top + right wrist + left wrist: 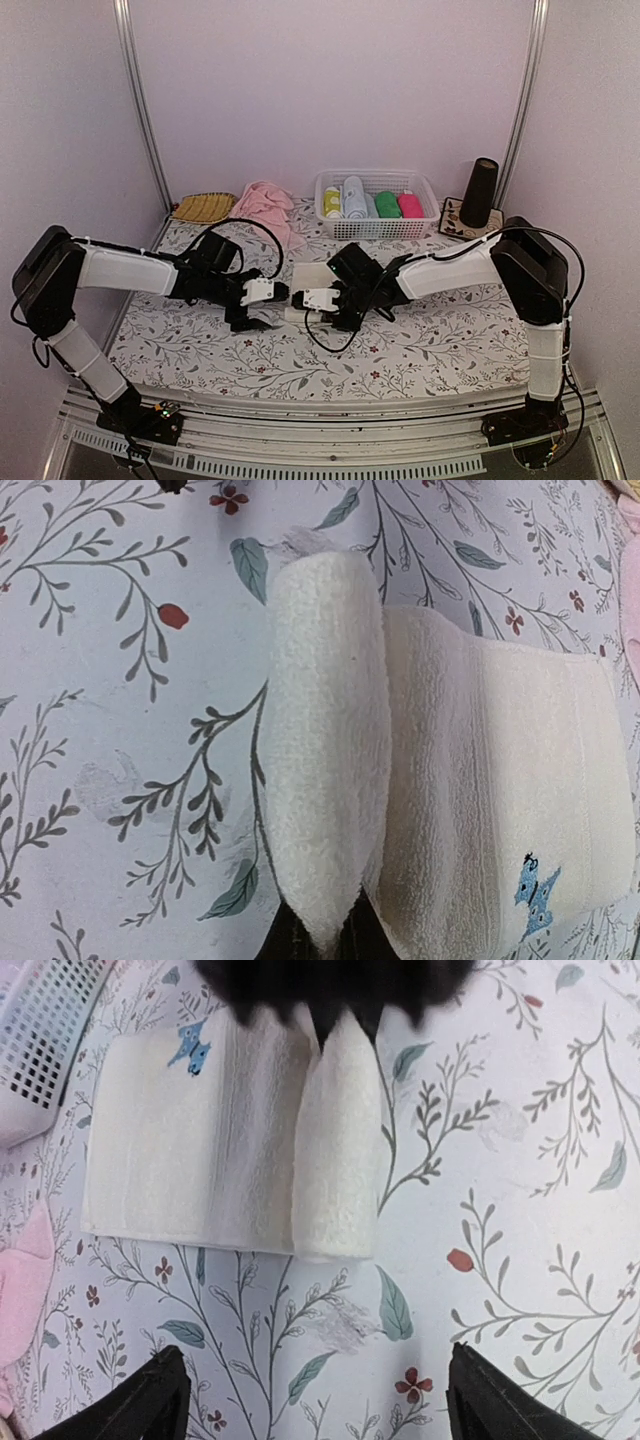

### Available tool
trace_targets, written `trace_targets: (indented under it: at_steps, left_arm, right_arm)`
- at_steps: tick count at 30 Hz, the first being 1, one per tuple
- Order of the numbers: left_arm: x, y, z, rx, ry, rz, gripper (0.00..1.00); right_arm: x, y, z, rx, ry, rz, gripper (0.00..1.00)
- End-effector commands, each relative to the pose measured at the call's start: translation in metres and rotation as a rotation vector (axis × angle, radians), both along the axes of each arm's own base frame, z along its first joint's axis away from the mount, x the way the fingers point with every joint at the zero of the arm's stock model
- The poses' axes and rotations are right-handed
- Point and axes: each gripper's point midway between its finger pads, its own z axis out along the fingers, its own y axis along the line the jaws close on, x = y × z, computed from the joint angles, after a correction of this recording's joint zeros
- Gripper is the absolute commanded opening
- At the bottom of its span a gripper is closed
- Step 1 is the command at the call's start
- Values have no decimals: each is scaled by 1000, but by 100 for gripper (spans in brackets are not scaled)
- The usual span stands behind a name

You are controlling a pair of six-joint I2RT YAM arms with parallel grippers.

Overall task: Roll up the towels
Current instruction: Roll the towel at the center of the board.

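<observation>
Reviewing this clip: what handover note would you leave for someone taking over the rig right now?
The left gripper is open and empty, hovering beside the cream towel.
The right gripper is shut on one end of that towel's rolled part.
The cream towel lies between the grippers, partly rolled, the rest flat.
The pink towel lies crumpled left of the basket, not yet rolled.
To do: finish the cream roll, then roll the pink towel.
</observation>
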Motion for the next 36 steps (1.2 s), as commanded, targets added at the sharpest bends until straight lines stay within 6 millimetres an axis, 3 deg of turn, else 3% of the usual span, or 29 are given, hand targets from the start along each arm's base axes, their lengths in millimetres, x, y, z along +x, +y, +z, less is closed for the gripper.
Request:
trace_targets:
  at_steps: [1, 10, 18, 27, 28, 29, 36]
  left_arm:
    - [14, 5, 17, -75, -284, -15, 90]
    - [-6, 5, 23, -139, -474, -98, 87]
    - [-30, -2, 14, -83, -626, -207, 83]
    - [-16, -25, 12, -13, -773, -211, 67]
    - [-15, -29, 10, 0, -786, -223, 66]
    - [-15, -31, 7, 13, -794, -237, 65]
    - [-2, -46, 0, 59, -804, -249, 64]
  right_arm:
    - [-22, -3, 1, 18, 232, -5, 4]
    - [-18, 4, 5, 27, 484, -62, 4]
    - [-15, 0, -7, 14, 616, -93, 4]
    - [-9, -4, -1, 48, 770, -106, 6]
    - [-10, -7, -17, 25, 797, -118, 6]
    - [-9, -8, -19, 21, 807, -122, 6]
    - [-5, -10, -21, 25, 826, -139, 6]
